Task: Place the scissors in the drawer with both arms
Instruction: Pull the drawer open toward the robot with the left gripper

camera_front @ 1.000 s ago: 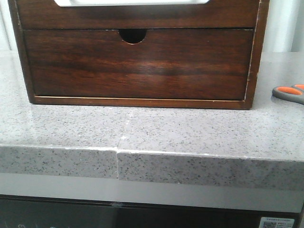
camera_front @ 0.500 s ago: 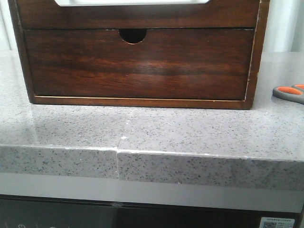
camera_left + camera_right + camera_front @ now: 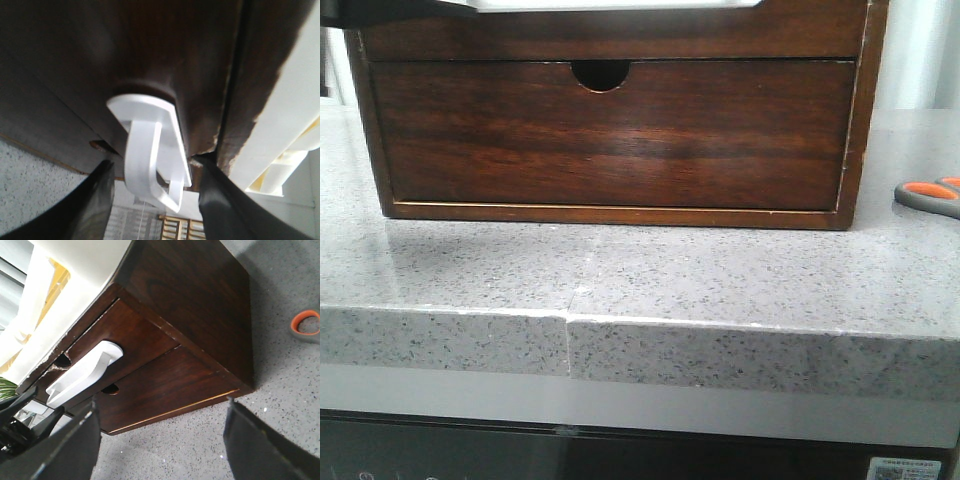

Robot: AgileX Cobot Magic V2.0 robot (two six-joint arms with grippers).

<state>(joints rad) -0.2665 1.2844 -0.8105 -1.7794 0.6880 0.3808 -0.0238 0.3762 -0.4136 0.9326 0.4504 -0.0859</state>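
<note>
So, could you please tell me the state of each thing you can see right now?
Upper drawer: shut or nearly shut.
White handle: between the left end effector fingers, not yet clamped.
Notched lower drawer: shut.
Scissors: lying flat on the counter, untouched.
Right end effector: open, holding nothing.

A dark brown wooden cabinet [image 3: 860, 110] stands on a grey speckled stone tabletop [image 3: 720, 275], set back from the front edge. Its lower drawer front [image 3: 610, 140] is closed and has a half-round notch [image 3: 600, 73] cut into the middle of its upper edge. A thin pale line runs along the cabinet base. The tabletop is built from two slabs; a seam [image 3: 568, 345] runs across the thick front edge left of centre. Below the edge lies a pale grey band, then a dark panel [image 3: 620, 458] carrying a small label [image 3: 904, 468] at the far right
</note>
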